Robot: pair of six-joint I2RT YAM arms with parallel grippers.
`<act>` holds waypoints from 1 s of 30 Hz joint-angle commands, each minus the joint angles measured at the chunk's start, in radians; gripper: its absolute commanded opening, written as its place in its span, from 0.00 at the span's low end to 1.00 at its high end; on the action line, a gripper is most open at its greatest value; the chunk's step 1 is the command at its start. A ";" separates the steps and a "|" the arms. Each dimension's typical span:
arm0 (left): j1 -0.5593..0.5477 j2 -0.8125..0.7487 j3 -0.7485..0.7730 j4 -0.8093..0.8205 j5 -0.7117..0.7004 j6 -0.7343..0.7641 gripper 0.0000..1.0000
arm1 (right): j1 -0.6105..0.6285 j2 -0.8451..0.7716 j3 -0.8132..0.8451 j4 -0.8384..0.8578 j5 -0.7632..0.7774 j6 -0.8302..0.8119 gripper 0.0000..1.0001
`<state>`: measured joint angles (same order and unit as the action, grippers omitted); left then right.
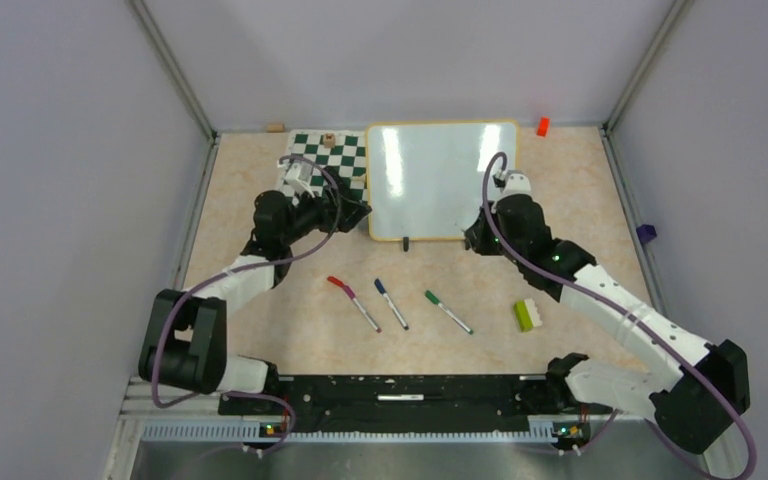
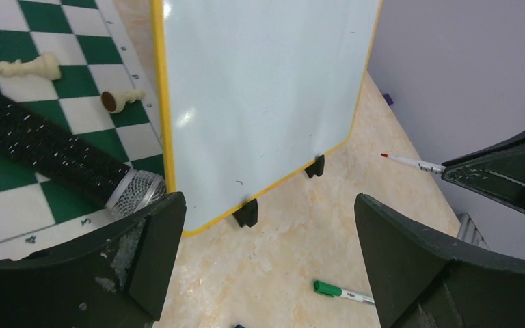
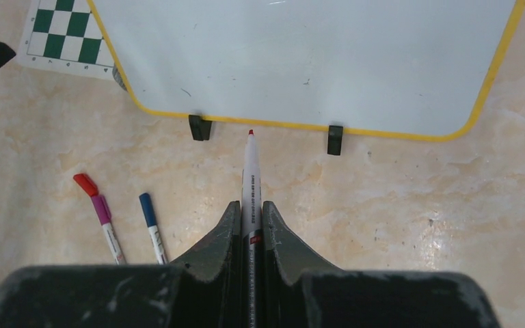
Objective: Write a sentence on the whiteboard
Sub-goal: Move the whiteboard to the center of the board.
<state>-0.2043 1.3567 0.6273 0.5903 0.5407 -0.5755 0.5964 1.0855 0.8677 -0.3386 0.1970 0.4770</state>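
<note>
Toward the upper middle of the overhead view, the whiteboard (image 1: pixel 440 180) lies flat on the table (image 1: pixel 290 330), its yellow rim butting against the chessboard mat (image 1: pixel 335 160) on its left. Its glossy face shows glare and a few small dark marks.

From the lower left base, the left arm folds up and forward, forearm angled toward the board's near left corner. The left end effector (image 2: pixel 266 260) hangs over that corner with its fingers (image 2: pixel 143 253) spread wide and nothing between them. Just to its left in the wrist view, a black rod with a mesh metal end (image 2: pixel 48 147) lies across the mat, near two pale chess pieces (image 2: pixel 27 67) tipped on their sides.

From the lower right base, the right arm stretches diagonally to the board's near right corner, wrist bent down. The right end effector (image 3: pixel 249 212) is pressed together on a red-tipped marker (image 3: pixel 251 184), which points straight at the board; the tip stops just short of the rim, between the two black clips (image 3: pixel 199 127) (whether it touches the table I cannot tell).

Below the board in the overhead view, three more markers lie apart in a row: a purple marker (image 1: pixel 353 302) with a red cap at its end, a blue marker (image 1: pixel 391 304) and a green marker (image 1: pixel 448 312). A green-and-white block (image 1: pixel 527 315) sits to their right.
</note>
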 commanded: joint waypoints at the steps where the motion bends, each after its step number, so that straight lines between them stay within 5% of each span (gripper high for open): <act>1: 0.020 0.098 0.086 0.133 0.236 0.044 0.99 | -0.014 -0.036 -0.019 0.039 -0.047 -0.018 0.00; 18: 0.044 0.215 0.182 0.112 0.277 0.206 0.99 | -0.014 -0.161 0.002 -0.083 -0.001 -0.025 0.00; 25: 0.077 0.333 0.168 0.309 0.347 0.073 0.99 | -0.030 -0.127 0.051 -0.102 0.064 -0.023 0.00; 30: 0.113 0.499 0.243 0.528 0.510 -0.173 0.99 | -0.043 -0.065 0.124 -0.050 0.078 -0.015 0.00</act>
<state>-0.1181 1.7672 0.8192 0.8581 0.9176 -0.5503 0.5739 0.9855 0.8974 -0.4534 0.2375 0.4637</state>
